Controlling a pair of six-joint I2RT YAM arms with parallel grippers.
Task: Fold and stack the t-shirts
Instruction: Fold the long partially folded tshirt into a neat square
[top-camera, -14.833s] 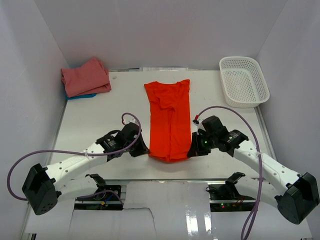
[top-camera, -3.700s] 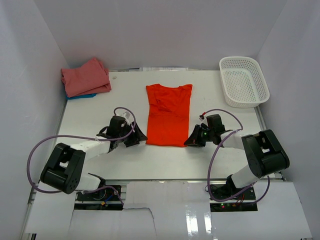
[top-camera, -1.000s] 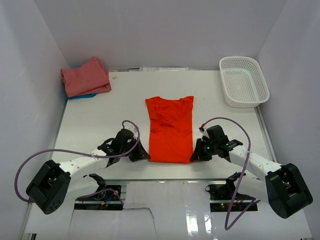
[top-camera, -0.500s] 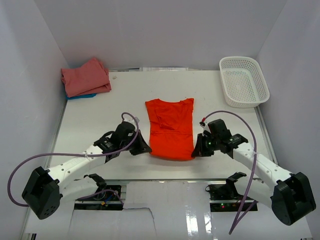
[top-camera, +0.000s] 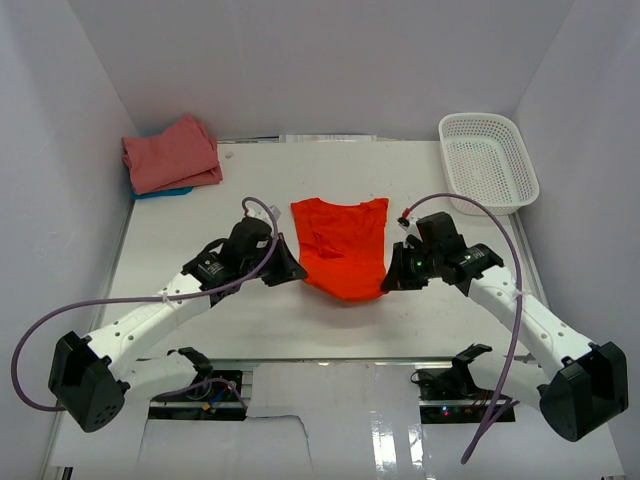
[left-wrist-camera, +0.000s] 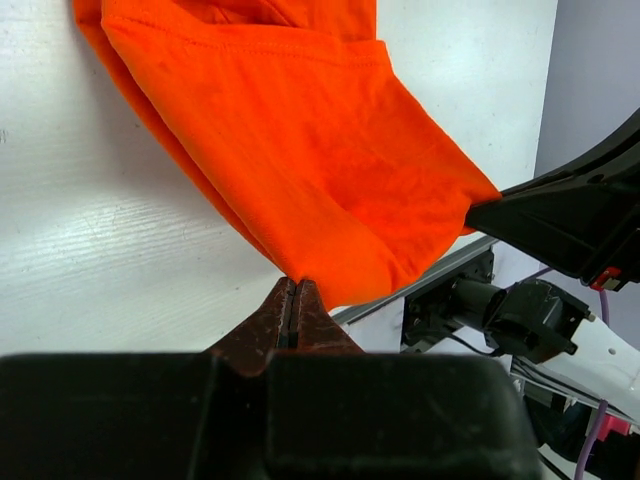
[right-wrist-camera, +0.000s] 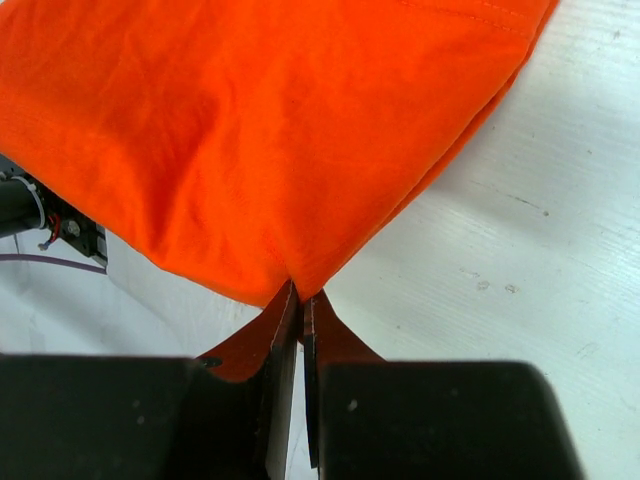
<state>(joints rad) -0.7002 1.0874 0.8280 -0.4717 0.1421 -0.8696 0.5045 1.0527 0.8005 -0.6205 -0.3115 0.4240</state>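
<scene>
The bright orange-red t-shirt (top-camera: 343, 245) lies at the table's middle, its near end lifted and sagging between both grippers. My left gripper (top-camera: 291, 271) is shut on the near left corner of the orange-red t-shirt (left-wrist-camera: 300, 150); the pinch shows at my left gripper (left-wrist-camera: 297, 284). My right gripper (top-camera: 388, 280) is shut on the near right corner, the orange-red t-shirt (right-wrist-camera: 250, 130) bunching where my right gripper (right-wrist-camera: 299, 293) bites it. A folded salmon-pink t-shirt (top-camera: 170, 152) rests at the back left on a blue t-shirt (top-camera: 160, 192), of which only an edge shows.
A white mesh basket (top-camera: 487, 163) stands at the back right corner. White walls close in the table (top-camera: 200, 235) on the left, back and right. The arm bases and cables sit along the near edge.
Both grippers have risen and moved away from the near edge, carrying the shirt's near end toward its collar end. The flat length on the table has shortened.
</scene>
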